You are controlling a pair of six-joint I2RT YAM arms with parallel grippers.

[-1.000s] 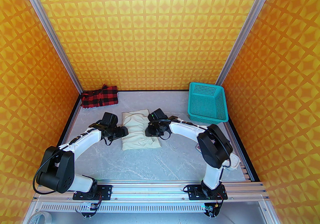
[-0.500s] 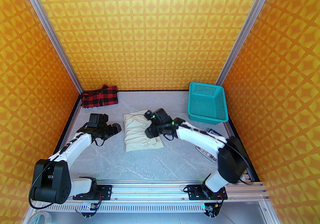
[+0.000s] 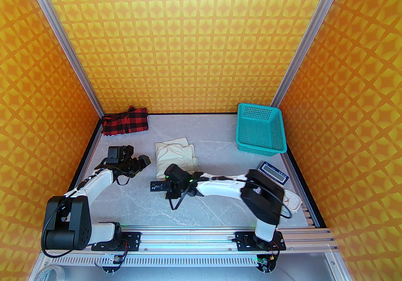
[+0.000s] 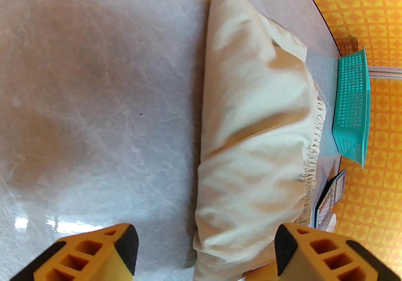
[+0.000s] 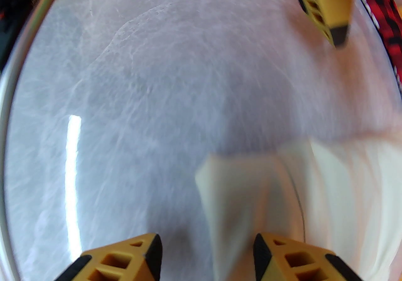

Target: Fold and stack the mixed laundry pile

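The cream garment lies folded mid-table, its gathered elastic band facing right. In the left wrist view the cream garment stretches away from my open left gripper, whose fingers straddle its near end. From above, the left gripper sits just left of the cloth. My right gripper is low at the garment's near-left corner. It is open, with a cream corner reaching between the fingers. The red-and-black check shirt lies folded at the far left corner.
A teal perforated basket stands at the far right. A grey calculator and a white object lie near the right edge beside the right arm. Orange patterned walls close in three sides.
The right arm swung from the garment's right side around to its near-left corner. The cream garment now lies narrower with its band turned up. The left gripper drew back to the left.
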